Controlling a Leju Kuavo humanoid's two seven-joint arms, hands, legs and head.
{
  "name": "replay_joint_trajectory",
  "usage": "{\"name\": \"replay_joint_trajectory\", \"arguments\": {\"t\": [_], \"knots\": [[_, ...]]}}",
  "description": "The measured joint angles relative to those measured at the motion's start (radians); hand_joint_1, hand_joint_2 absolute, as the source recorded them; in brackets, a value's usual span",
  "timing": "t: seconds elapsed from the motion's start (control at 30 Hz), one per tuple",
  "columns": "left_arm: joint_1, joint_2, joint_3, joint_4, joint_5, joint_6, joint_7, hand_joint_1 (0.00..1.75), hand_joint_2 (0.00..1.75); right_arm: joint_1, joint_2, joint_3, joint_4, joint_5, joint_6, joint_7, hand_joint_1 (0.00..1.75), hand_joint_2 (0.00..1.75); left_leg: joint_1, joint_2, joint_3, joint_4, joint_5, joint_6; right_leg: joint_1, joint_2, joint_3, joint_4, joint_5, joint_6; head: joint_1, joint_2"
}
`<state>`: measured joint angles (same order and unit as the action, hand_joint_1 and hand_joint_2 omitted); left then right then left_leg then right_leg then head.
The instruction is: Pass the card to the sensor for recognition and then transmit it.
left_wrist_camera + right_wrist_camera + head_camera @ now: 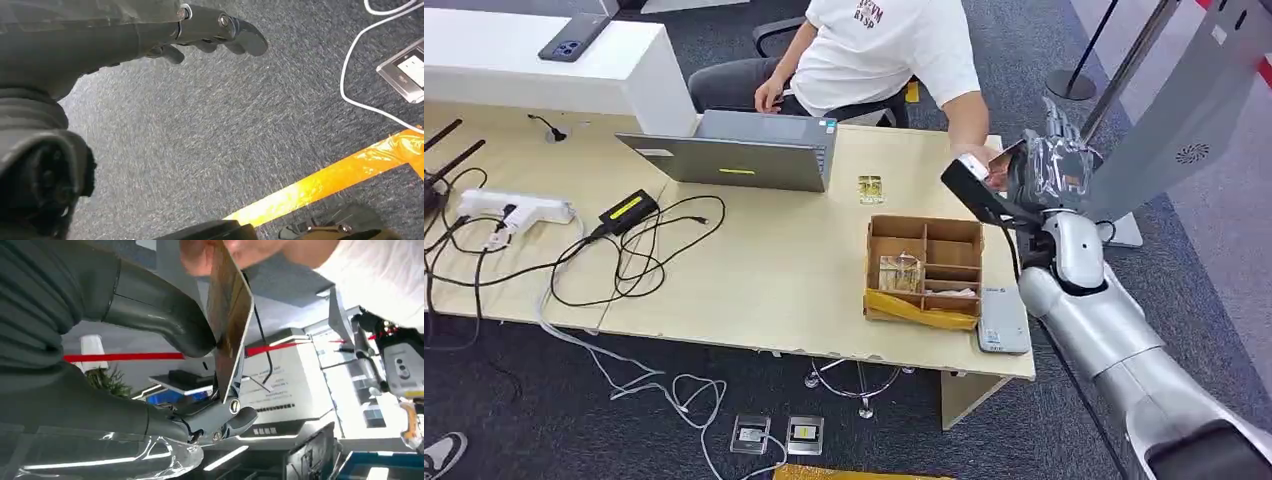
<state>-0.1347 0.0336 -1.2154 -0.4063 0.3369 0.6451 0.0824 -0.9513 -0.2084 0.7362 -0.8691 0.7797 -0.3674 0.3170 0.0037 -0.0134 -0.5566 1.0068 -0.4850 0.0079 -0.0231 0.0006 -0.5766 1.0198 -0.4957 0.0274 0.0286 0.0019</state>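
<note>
my right hand [1052, 168] is raised past the right edge of the table [754, 280], wrapped in a glossy clear cover, and it is pinching the card [229, 325] between the thick grey thumb and the darker fingers [235, 417]. from the head camera the card is hardly readable, just a thin sliver at the hand where the person's hand [980, 160] meets it. the right wrist camera shows it properly: a thin, flat, stiff rectangle with a brownish gold sheen, seen nearly edge-on, with the person's fingers on its far end and my thumb pressed against its face. so both of us are touching it.

my left hand [210, 32] hangs over speckled dark grey carpet [225, 135], its dark fingers loosely extended with nothing in them. that view also gives a shiny orange floor tape [340, 175] and a white cable [360, 95] near a metal floor socket [405, 70].

on the pale wood-grain table, the head view has a brown cardboard box [924, 270] split into compartments, a flat grey reader [1004, 320] just right of it at the near edge, and a grey laptop [744, 150] further left in front of the seated person [874, 50] in a white shirt. black cables [624, 260] loop across the left half.
</note>
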Motion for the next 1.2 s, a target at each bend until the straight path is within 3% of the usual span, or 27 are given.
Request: {"name": "replay_joint_trajectory", "arguments": {"t": [0.33, 0.37, 0.4, 0.67, 0.83, 1.03, 1.2], "knots": [[-0.011, 0.005, -0.006, 0.000, -0.005, -0.015, 0.012, 0.00, 0.00, -0.100, 0.068, 0.063, 0.123, 0.027, 0.025, 0.005, 1.75, 1.75, 0.001, 0.000, 0.000, 0.000, 0.000, 0.000, 0.001, 0.000, 0.000, 0.000, 0.000, 0.000, 0.000, 0.000], [-0.011, 0.006, -0.006, 0.000, -0.005, -0.016, 0.012, 0.00, 0.00, -0.102, 0.071, 0.068, 0.131, 0.027, 0.026, 0.005, 1.57, 1.75, 0.001, 0.000, 0.000, 0.000, 0.000, 0.000, 0.001, 0.000, 0.000, 0.000, 0.000, 0.000, 0.000, 0.000], [-0.011, 0.006, -0.007, 0.000, -0.005, -0.016, 0.012, 0.00, 0.00, -0.103, 0.074, 0.075, 0.140, 0.022, 0.028, 0.005, 0.03, 1.75, 0.001, 0.000, 0.000, 0.000, 0.000, 0.000, 0.001, 0.000, 0.000, 0.000, 0.000, 0.000, 0.000, 0.000], [-0.010, 0.010, -0.007, 0.000, -0.002, -0.018, 0.012, 0.00, 0.00, -0.102, 0.086, 0.107, 0.200, 0.003, 0.014, 0.015, 0.00, 1.75, 0.001, 0.000, 0.000, 0.000, 0.000, 0.000, 0.001, 0.000, 0.000, 0.000, 0.000, 0.000, 0.000, 0.000], [-0.009, 0.010, -0.007, 0.000, -0.001, -0.016, 0.012, 0.00, 0.00, -0.101, 0.084, 0.118, 0.213, 0.010, -0.030, 0.011, 0.00, 1.75, 0.001, 0.000, 0.000, 0.000, 0.000, 0.000, 0.001, 0.000, -0.001, 0.000, 0.000, 0.000, 0.000, 0.000], [-0.002, 0.013, -0.007, 0.000, 0.010, -0.004, 0.002, 0.00, 0.00, -0.089, 0.041, 0.123, 0.187, -0.001, -0.124, 0.035, 0.00, 1.75, 0.001, 0.000, 0.000, 0.000, 0.000, 0.000, 0.001, 0.000, -0.001, -0.001, 0.000, 0.000, 0.000, 0.000], [0.011, 0.013, -0.007, 0.000, 0.041, 0.019, -0.015, 0.00, 0.00, -0.002, -0.052, 0.074, 0.049, 0.078, -0.254, 0.121, 0.00, 1.75, 0.000, 0.000, 0.002, 0.001, 0.000, 0.000, 0.001, 0.000, 0.001, -0.002, 0.000, 0.000, 0.000, 0.000]]}}
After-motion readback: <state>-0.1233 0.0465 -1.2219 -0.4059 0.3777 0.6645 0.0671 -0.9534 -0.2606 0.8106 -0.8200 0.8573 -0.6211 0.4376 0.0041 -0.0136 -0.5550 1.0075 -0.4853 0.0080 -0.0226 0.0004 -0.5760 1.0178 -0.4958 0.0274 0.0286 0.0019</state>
